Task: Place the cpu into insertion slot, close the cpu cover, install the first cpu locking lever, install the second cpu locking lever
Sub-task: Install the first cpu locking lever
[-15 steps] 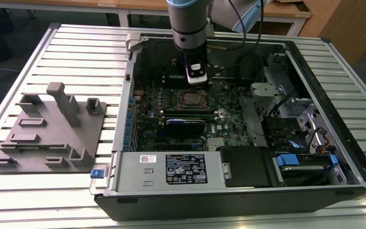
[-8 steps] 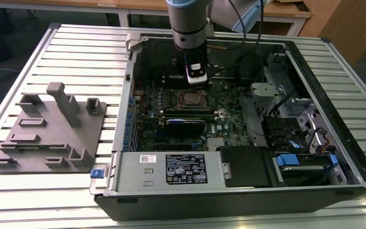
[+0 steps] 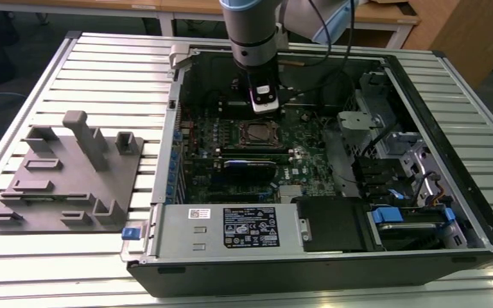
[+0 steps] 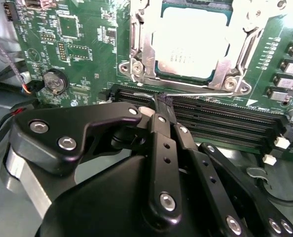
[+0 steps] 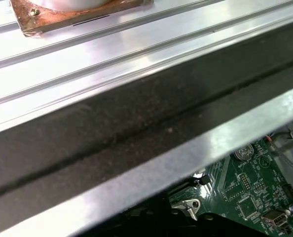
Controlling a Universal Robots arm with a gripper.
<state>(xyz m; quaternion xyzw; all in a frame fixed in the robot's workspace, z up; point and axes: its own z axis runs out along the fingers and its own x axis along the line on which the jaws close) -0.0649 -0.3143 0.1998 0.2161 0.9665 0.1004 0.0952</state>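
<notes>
Already the cpu [image 4: 191, 44] lies in the insertion slot [image 3: 242, 135], near the centre of the exterior view, under the cpu cover [image 4: 145, 54]. One locking lever [image 4: 205, 93] runs crosswise to the gripper [image 4: 163, 102], whose jaws are shut on nothing.

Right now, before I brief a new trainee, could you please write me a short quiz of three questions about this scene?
1. True or false: the tool carries the cpu.
2. The tool is shut on: A) nothing; B) a cable; C) a memory module.
3. Fill in: in the exterior view, the grey fixture plate lies to the ___ of the computer case.
Key: 1 false; 2 A; 3 left.
</notes>
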